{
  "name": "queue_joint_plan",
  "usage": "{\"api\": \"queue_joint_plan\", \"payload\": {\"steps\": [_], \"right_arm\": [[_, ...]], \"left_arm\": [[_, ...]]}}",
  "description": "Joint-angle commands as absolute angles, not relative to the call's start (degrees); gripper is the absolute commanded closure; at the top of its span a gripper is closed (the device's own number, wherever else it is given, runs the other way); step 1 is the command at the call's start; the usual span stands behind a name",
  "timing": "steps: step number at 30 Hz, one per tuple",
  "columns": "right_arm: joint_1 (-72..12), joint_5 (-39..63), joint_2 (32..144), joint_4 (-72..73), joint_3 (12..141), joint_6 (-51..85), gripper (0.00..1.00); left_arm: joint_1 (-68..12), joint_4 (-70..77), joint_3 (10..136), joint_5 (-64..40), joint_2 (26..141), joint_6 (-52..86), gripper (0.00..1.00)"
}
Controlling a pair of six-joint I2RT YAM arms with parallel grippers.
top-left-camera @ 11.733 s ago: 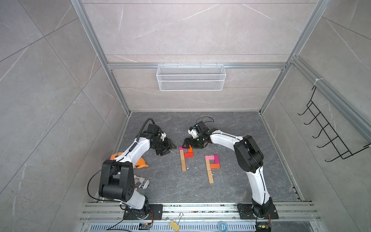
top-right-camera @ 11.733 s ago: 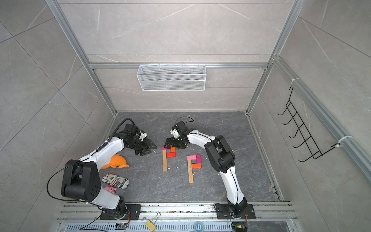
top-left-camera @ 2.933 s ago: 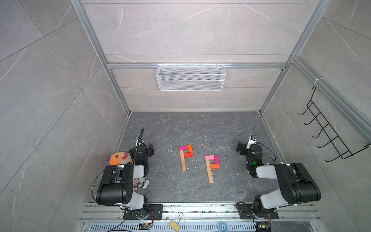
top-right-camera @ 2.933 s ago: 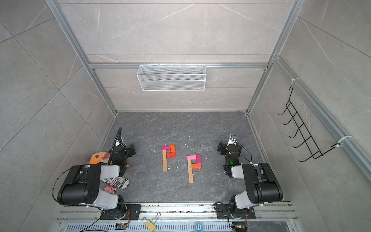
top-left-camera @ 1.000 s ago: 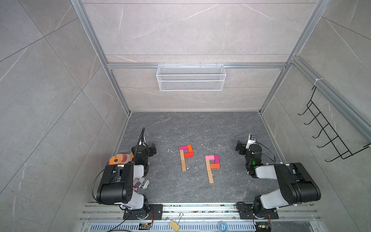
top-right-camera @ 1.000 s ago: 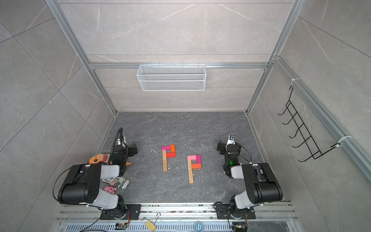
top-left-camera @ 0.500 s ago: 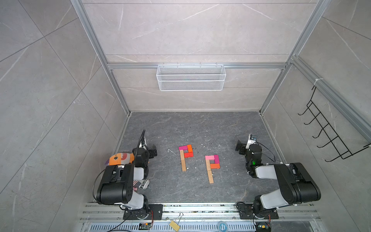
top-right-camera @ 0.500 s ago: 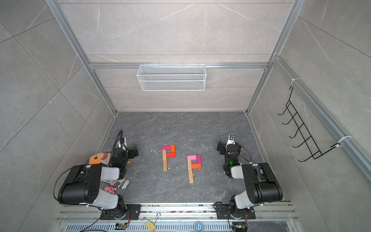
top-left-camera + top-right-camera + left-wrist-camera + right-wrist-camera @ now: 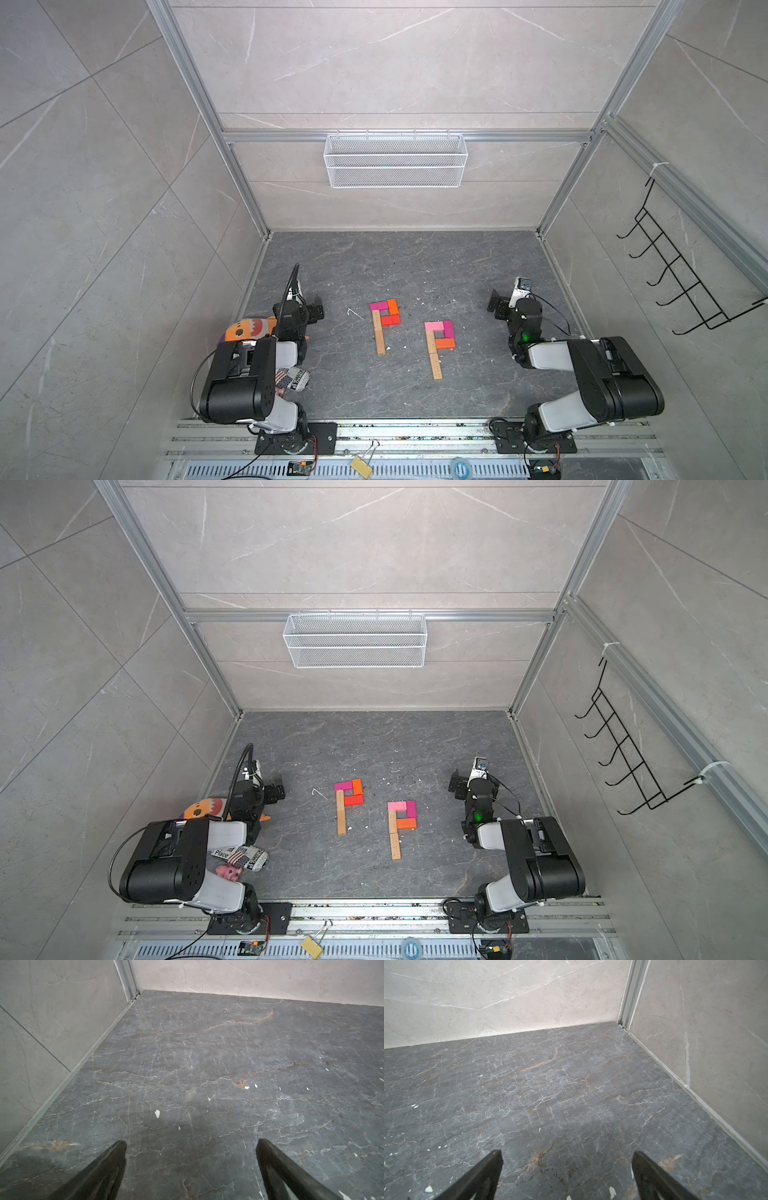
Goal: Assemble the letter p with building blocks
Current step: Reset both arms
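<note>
The left letter P (image 9: 378, 334) lies nearer the left claw (image 9: 316, 311), and the right letter P (image 9: 433, 353) lies nearer the right claw (image 9: 495, 304). Their wooden stems run front to back. Both claws gape wide, holding nothing, and each letter sits well off to its claw's inner side.

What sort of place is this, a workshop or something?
Probably a lab test booth for robots. The left arm and right arm are bolted to a metal rail, and grey panels in an aluminium frame box in the small floor.
</note>
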State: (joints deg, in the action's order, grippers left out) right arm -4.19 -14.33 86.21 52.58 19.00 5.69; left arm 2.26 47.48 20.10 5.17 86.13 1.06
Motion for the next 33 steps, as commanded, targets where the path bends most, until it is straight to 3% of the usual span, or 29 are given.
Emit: {"api": "queue_joint_plan", "payload": {"steps": [1,10,20,33], "right_arm": [[-4.54,-15.29,86.30,53.51,18.76,4.63,0.00],[-4.50,-15.31,86.25,53.53,18.63,4.61,0.00],[-4.51,-15.29,86.31,53.55,18.63,4.61,0.00],[-4.56,-15.29,86.29,53.57,18.57,4.66,0.00]], "left_arm": [[2.51,47.42,20.87,2.57,85.70,-0.24,0.00],[2.46,61.16,13.22,6.62,84.79,1.43,0.00],[2.91,46.59,21.42,1.15,85.69,-0.25,0.00],[3.03,46.86,21.20,1.85,85.69,0.04,0.00]]}}
